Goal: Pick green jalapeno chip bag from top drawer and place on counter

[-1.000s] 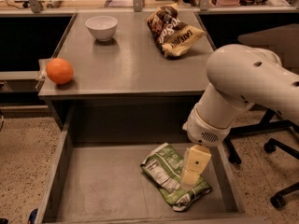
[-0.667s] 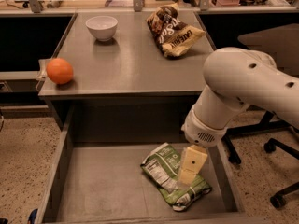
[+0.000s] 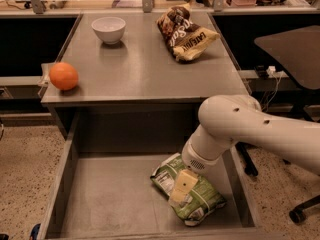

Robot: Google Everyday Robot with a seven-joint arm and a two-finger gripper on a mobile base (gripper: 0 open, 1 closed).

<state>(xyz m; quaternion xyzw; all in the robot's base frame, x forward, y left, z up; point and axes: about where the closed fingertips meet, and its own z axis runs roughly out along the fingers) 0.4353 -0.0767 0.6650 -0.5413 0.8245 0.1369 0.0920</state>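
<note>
The green jalapeno chip bag [image 3: 197, 204] lies crinkled on the floor of the open top drawer [image 3: 107, 199], right of centre, with its white label panel facing up. My gripper [image 3: 181, 186] hangs from the white arm [image 3: 240, 126] and is down inside the drawer, right over the middle of the bag and at or just above its surface. The grey counter [image 3: 140, 69] stands above and behind the drawer.
On the counter are a white bowl [image 3: 108, 29] at the back left, an orange [image 3: 63, 76] at the left edge and a brown-and-yellow snack bag [image 3: 185, 31] at the back right. A dark office chair [image 3: 295, 49] stands to the right of the drawer.
My gripper has moved down and slightly left, from the bag's right side to over its middle. The arm's elbow has dropped lower. The bag has not moved.
</note>
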